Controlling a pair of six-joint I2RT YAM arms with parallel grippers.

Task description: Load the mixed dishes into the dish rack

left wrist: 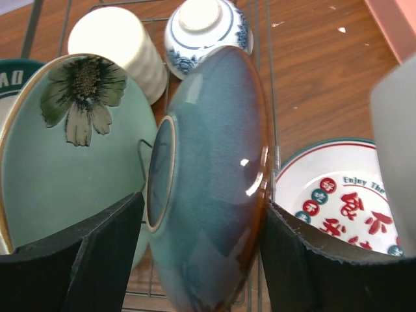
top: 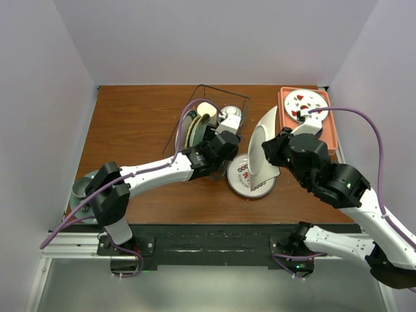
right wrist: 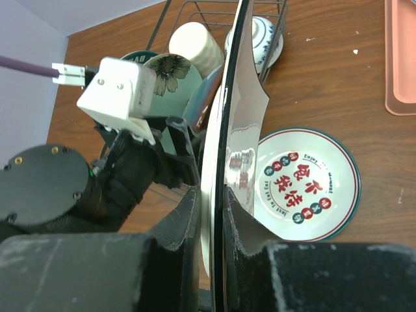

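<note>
Dish rack mid-table holds cream mug, blue-white bowl and green flower plate. Left gripper jaws wide, closing around teal-blue plate, which stands in the rack. Right gripper pinches white square plate on edge over rimmed plate reading "Enjoy The".

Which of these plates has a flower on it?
The pale green flower plate, standing on edge in the dish rack; the teal-blue plate beside it is plain glaze.
</note>
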